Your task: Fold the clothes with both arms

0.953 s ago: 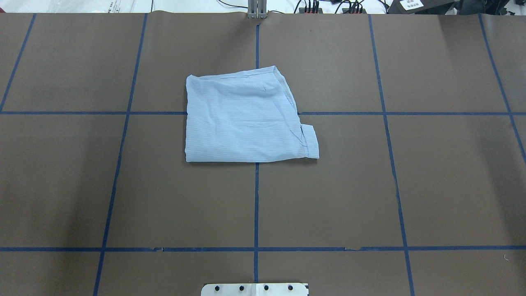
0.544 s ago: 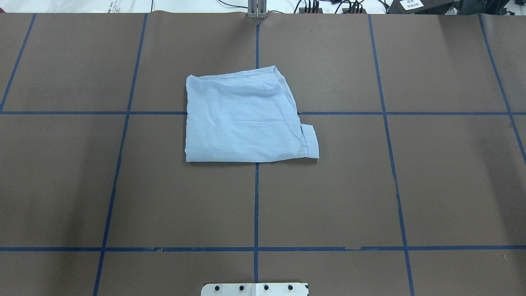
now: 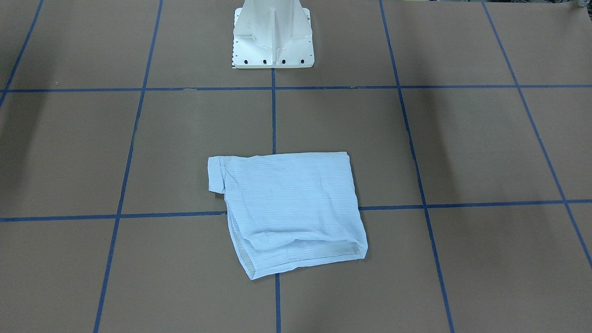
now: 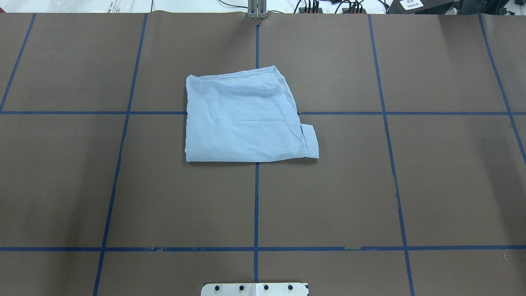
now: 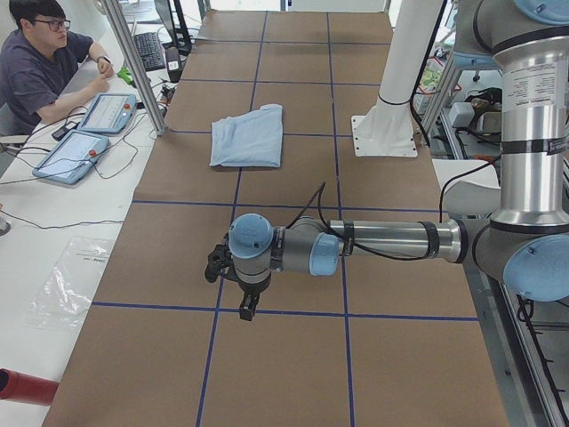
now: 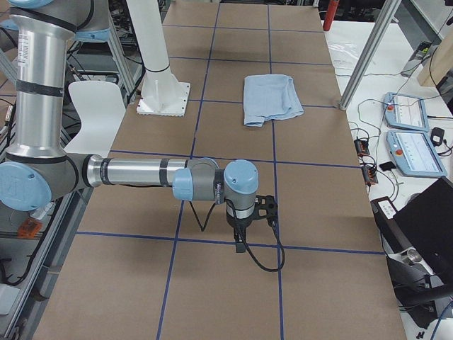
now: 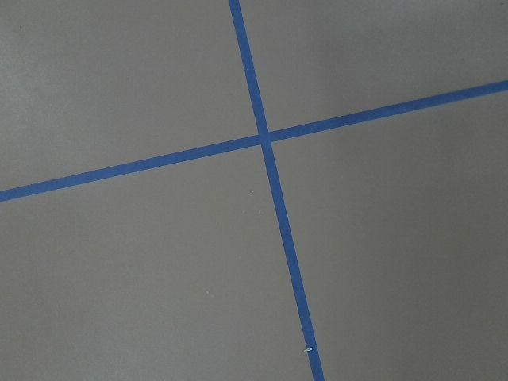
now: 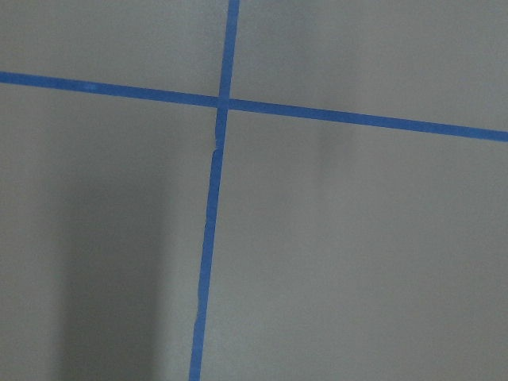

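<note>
Shirt (image 4: 244,119): folded, flat on table (image 4: 411,185); likely a cuff at one corner.
Left gripper (image 5: 246,311): well apart from shirt; jaws too small to read.
Right gripper (image 6: 241,246): likewise; jaws unreadable.

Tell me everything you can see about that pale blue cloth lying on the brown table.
The shirt is thin, light blue fabric with fine stripes, folded into a rough, slightly wrinkled rectangle. It lies flat on the brown table, covering a crossing of the blue tape lines. A small cuff-like flap juts out at one corner on the robot's side, and layered edges show along the side farthest from the robot. Only the table touches it.
</note>
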`<action>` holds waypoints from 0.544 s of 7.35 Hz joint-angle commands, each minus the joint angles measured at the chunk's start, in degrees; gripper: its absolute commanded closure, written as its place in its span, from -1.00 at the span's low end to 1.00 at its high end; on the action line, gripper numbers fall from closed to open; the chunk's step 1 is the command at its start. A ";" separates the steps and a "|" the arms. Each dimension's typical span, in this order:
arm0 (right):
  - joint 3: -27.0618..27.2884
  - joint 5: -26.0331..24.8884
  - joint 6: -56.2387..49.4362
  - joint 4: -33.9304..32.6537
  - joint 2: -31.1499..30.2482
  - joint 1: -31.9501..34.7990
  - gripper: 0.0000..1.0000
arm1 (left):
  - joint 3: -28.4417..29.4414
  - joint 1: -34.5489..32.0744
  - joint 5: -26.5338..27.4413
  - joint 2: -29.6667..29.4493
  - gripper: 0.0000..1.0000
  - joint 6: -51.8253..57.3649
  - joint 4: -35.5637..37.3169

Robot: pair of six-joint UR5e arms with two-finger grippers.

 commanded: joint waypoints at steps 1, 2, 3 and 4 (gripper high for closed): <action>-0.06 -0.06 0.00 0.00 0.00 -0.11 -1.00 | -0.18 -0.12 -0.11 0.32 -1.00 -0.23 -0.47; 0.02 -0.06 -0.09 0.09 0.00 -0.11 -1.00 | -0.10 -0.21 -0.20 0.42 -1.00 0.03 -0.57; 0.02 -0.06 0.00 0.00 0.00 -0.11 -1.00 | 0.16 -0.03 1.54 0.33 -1.00 0.12 -0.65; 0.02 0.03 0.00 0.00 0.00 -0.11 -1.00 | -0.09 -0.12 3.30 0.33 -1.00 0.03 -0.65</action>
